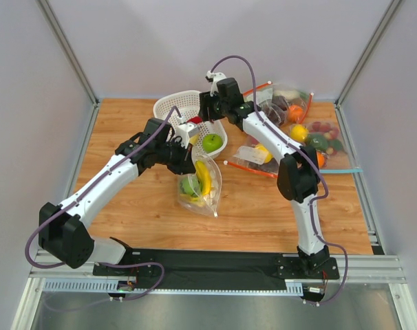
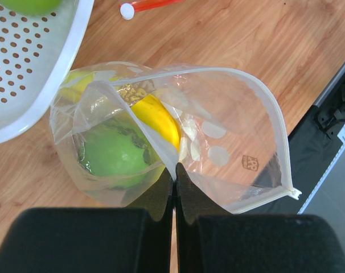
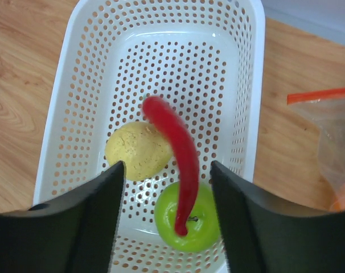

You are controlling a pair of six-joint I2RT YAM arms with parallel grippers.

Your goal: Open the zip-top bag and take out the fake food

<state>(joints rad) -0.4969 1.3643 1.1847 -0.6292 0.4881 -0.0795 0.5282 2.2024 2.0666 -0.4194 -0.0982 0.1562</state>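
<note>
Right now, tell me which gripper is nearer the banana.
Left. The left gripper pinches the rim of the zip-top bag right beside the banana; the right gripper hangs open over the white basket, apart from the bag.

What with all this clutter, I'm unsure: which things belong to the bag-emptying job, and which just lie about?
Job: dotted zip-top bag, pinched by left tool; banana and green apple inside; chili pepper, second apple, yellowish fruit in white basket under open right tool.
Lying about: undotted bags of fruit.
</note>
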